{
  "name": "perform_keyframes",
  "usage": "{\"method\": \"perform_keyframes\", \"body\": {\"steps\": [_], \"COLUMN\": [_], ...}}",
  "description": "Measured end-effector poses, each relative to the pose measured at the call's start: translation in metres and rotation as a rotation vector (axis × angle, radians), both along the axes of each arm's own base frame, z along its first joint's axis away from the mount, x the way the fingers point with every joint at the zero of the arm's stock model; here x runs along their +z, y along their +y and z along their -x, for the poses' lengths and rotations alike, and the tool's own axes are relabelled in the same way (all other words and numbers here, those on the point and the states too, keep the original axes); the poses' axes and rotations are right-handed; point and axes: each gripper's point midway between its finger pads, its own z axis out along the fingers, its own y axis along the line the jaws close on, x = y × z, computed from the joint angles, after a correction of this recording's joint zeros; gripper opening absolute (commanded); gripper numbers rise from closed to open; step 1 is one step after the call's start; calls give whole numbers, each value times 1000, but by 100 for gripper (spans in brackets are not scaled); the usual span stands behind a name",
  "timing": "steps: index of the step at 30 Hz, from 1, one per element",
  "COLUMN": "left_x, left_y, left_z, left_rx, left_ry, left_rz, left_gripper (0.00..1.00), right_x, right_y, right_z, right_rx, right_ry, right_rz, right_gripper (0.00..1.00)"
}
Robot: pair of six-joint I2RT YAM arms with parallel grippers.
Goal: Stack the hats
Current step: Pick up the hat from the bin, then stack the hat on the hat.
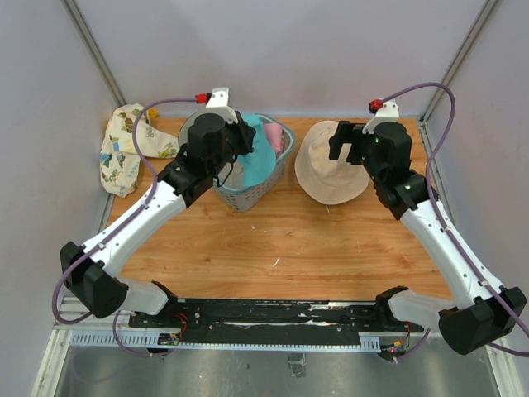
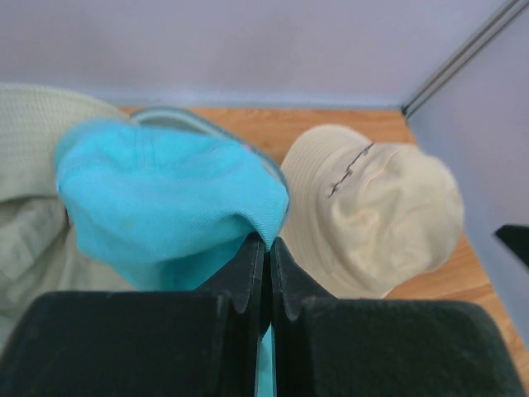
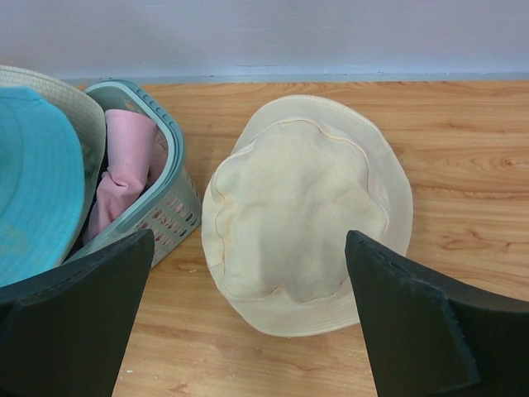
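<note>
A teal hat [image 2: 165, 198] sits on top of the pile in the basket [image 1: 248, 194], and my left gripper [image 2: 267, 241] is shut on its brim edge. In the top view the left gripper [image 1: 246, 136] hangs over the basket and the teal hat [image 1: 263, 153]. A pale grey hat [image 2: 33, 165] lies under the teal one, and a pink hat [image 3: 124, 165] is tucked against the basket wall. A beige hat [image 3: 302, 207] lies crown up on the table to the right of the basket. My right gripper [image 3: 250, 240] is open high above it, nothing between the fingers.
A cream cloth with cartoon prints [image 1: 124, 153] lies at the back left corner of the wooden table [image 1: 281, 240]. The blue-grey mesh basket [image 3: 165, 207] stands close to the beige hat's left brim. Walls close the table at the back and both sides.
</note>
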Motion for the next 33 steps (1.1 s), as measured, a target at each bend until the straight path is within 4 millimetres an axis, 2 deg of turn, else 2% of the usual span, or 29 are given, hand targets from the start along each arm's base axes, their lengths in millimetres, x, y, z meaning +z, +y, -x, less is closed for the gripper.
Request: {"method": "perform_keyframes", "body": {"steps": [6,9,12,17,23,28,33], "left_x": [88,118,135,136,113,99,93], "left_y": [2,-4,-16,-50,-93,-125,-145], "left_z": [11,18,23,23,16,23,30], "left_rx": [-36,-87,-164,-315,-468,-592,-685], "left_ry": [-143,-189,-214,-203,-140,-97,-76], "left_rz": [76,105,126,135,133,148,185], "left_gripper": [0,1,1,0,0,1,0], "right_x": [0,1,3,13,18,14,-1], "right_y": [-1,-2,-3,-9,-11,-7,0], "right_z": [0,3,10,32,56,68,69], "right_rx": [-4,-6,-11,-25,-21,-8,10], "right_ry": [-1,-3,-10,-40,-60,-48,-5], "right_rz": [0,-7,-37,-128,-263,-375,-494], "right_gripper": [99,99,99,99,99,99,99]}}
